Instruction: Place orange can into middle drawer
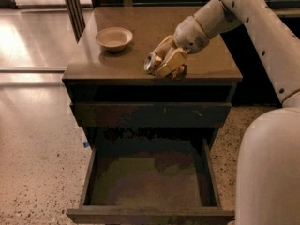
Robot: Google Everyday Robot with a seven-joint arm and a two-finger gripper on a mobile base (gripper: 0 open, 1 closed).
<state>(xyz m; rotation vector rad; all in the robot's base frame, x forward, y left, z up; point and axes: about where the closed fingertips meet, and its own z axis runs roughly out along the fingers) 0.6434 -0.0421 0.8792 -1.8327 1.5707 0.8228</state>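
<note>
Beige hand (164,65) clamps the orange can (150,62) above the cabinet's (140,27) front edge.

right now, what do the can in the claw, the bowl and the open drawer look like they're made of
Orange can, gripped by the claw over the front edge of the cabinet top: thin metal, going by its shiny silver end. Bowl: matte beige, likely paper pulp or plastic; hard to tell. Open drawer: dark, dull panels, probably laminated wood or painted metal.

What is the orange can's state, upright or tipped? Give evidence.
Tipped. The orange can points its silver end sideways while the hand, shut on it, holds it over the front of the cabinet top.
</note>
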